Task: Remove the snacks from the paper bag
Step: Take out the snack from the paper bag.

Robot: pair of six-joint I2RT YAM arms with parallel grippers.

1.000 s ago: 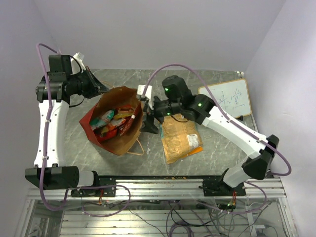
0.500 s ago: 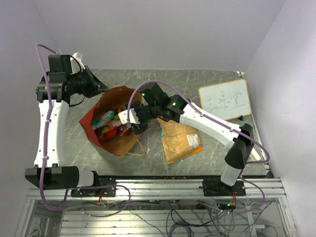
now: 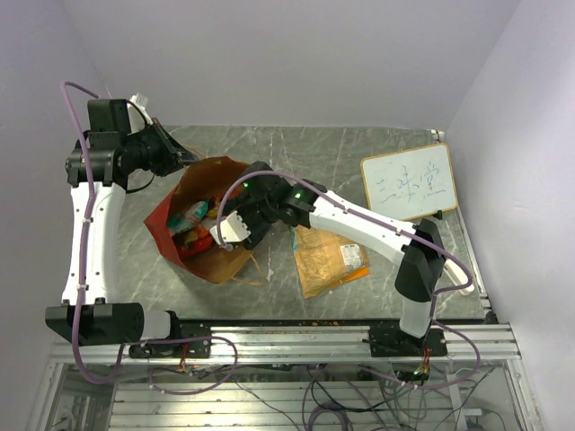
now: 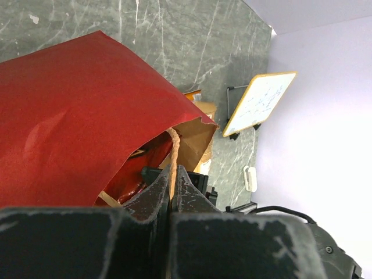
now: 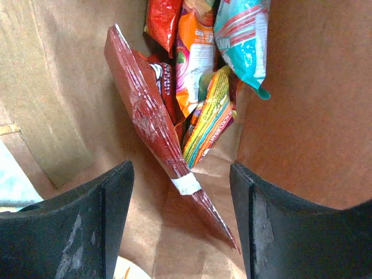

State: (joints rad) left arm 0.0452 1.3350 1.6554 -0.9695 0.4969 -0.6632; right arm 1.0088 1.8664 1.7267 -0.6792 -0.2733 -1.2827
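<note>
The paper bag [image 3: 199, 260] lies on the table, red outside [image 4: 70, 116], its mouth held up. My left gripper [image 3: 184, 160] is shut on the bag's twine handle [image 4: 172, 157], which runs between my closed jaws [image 4: 171, 183]. My right gripper [image 3: 230, 235] is open inside the bag mouth [image 5: 183, 197]. Between its fingers lies the tip of a red packet [image 5: 145, 110]. Beyond it are an orange packet [image 5: 195, 52], a teal packet [image 5: 244, 35] and a striped yellow packet [image 5: 209, 119] on the brown kraft inside [image 5: 296, 116]. A brown-orange packet [image 3: 328, 256] lies on the table right of the bag.
A white framed whiteboard [image 3: 409, 182] stands at the back right, also in the left wrist view [image 4: 258, 102]. The right arm's purple cable [image 3: 269, 175] loops over the bag. The table's metal rail [image 3: 341, 337] runs along the near edge.
My right gripper has moved down from above the bag mouth into it. The left gripper has held the handle still.
</note>
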